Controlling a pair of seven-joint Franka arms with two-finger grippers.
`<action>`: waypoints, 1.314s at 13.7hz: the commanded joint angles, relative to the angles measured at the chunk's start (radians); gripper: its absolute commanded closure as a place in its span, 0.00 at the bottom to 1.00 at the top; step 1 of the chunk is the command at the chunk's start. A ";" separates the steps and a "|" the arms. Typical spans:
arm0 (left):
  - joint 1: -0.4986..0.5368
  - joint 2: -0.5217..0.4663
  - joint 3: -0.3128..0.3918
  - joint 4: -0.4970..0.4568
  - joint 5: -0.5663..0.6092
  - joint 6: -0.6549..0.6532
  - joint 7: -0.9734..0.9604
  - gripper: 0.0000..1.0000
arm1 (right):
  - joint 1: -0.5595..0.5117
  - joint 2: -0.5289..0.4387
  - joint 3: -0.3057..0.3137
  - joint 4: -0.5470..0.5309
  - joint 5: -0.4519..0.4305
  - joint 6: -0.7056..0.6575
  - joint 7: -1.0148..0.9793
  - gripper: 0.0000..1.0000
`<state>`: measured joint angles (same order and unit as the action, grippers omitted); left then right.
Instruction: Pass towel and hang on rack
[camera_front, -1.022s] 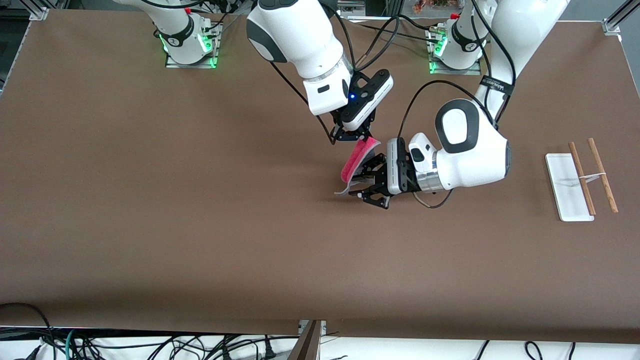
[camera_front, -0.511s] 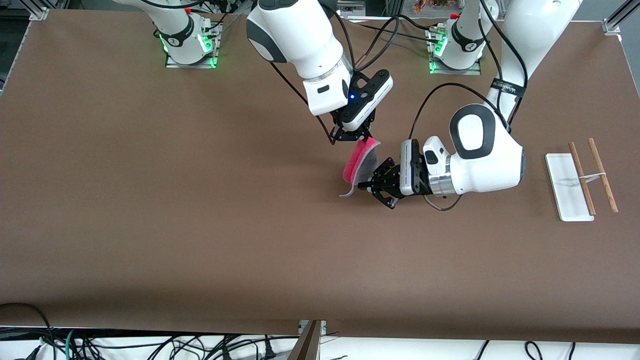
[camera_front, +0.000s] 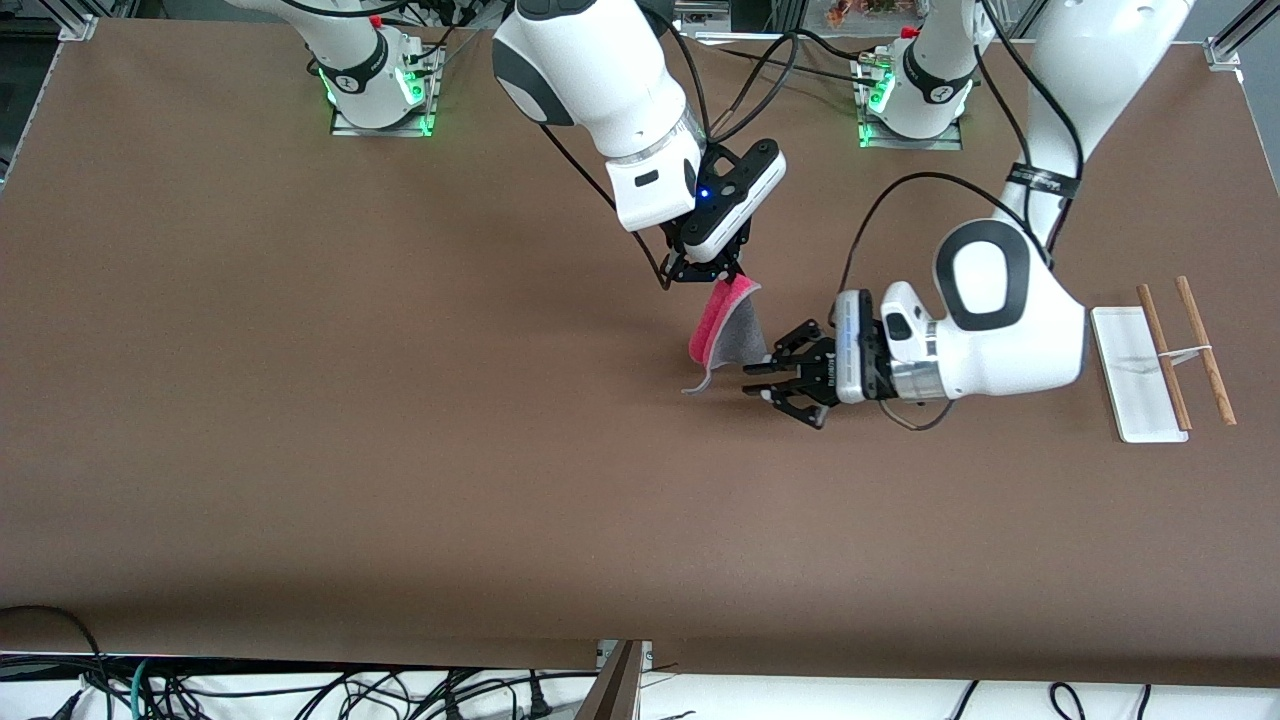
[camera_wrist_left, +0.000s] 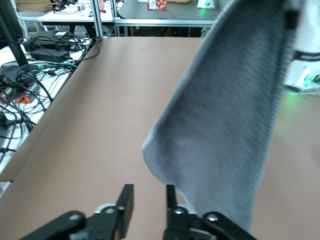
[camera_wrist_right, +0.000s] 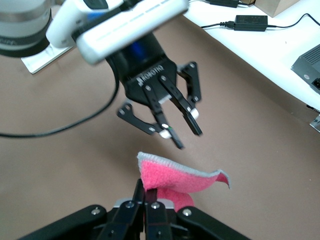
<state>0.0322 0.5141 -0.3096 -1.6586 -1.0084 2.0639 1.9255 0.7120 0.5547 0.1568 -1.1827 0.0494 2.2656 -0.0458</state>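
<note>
The towel (camera_front: 722, 332), pink on one face and dark grey on the other, hangs in the air over the table's middle. My right gripper (camera_front: 708, 272) is shut on its top edge; in the right wrist view the gripper (camera_wrist_right: 148, 192) pinches the pink face (camera_wrist_right: 176, 181). My left gripper (camera_front: 758, 382) is open and empty, level with the towel's lower edge on its grey side, apart from it. In the left wrist view the grey face (camera_wrist_left: 227, 115) hangs just past my open left gripper (camera_wrist_left: 148, 200). The rack (camera_front: 1136, 376) lies at the left arm's end of the table.
The rack's two brown rods (camera_front: 1186, 350) lie beside its white base, joined by a small white connector. My left gripper also shows in the right wrist view (camera_wrist_right: 170, 122). Cables and desks lie off the table's edges.
My left gripper has drawn back from around the towel's lower part toward the rack's end, staying open. The right gripper and the towel have kept their place.
</note>
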 joint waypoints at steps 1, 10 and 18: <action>0.072 0.037 -0.009 -0.013 -0.016 -0.114 0.077 0.00 | 0.000 -0.009 0.000 0.003 0.004 -0.003 -0.003 1.00; 0.049 0.066 -0.020 -0.214 -0.199 -0.045 0.427 0.19 | 0.000 -0.009 0.000 0.003 0.004 -0.003 0.000 1.00; 0.014 0.058 -0.020 -0.236 -0.320 -0.004 0.513 1.00 | 0.000 -0.018 -0.003 0.005 0.006 -0.003 -0.002 1.00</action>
<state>0.0295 0.5980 -0.3294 -1.8731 -1.2987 2.0632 2.3905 0.7113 0.5543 0.1559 -1.1821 0.0494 2.2667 -0.0457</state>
